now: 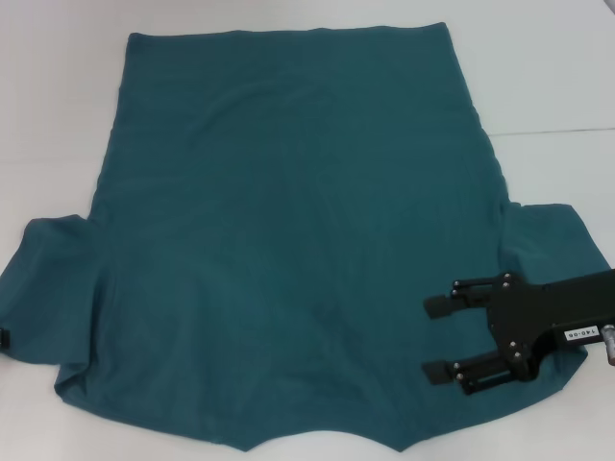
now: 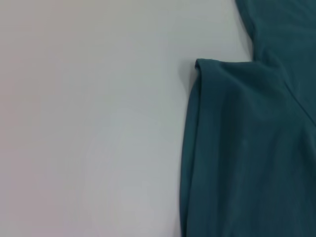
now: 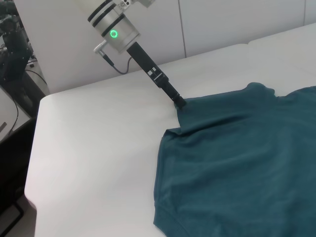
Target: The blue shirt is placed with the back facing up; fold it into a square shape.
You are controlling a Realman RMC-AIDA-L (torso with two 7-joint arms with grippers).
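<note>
Shirt spread flat on a white table, back up, hem toward the far side and collar toward the robot, both short sleeves lying out to the sides: no fold shows in it yet, so the job of squaring it up appears to be at its very start.

Over the shirt's near right portion, just inside the right sleeve, the right gripper hangs with its two black fingers set wide apart, holding nothing; whether its pads touch the fabric cannot be told.

At the opposite side, the left gripper shows in the right wrist view as a slim dark tip meeting the edge of the left sleeve, the cloth drawn up slightly toward it. Whether its fingers are closed on the fabric cannot be made out. The head view catches only a dark sliver of it at the picture's left border. The left wrist view shows the sleeve's edge against bare table.

Judging by the layout, the step in hand is taking hold of the sleeves or shoulders for the first fold. That next move likely calls for each gripper to pinch its side firmly and carry the sleeve inward over the body, keeping the soft knit from bunching.
</note>
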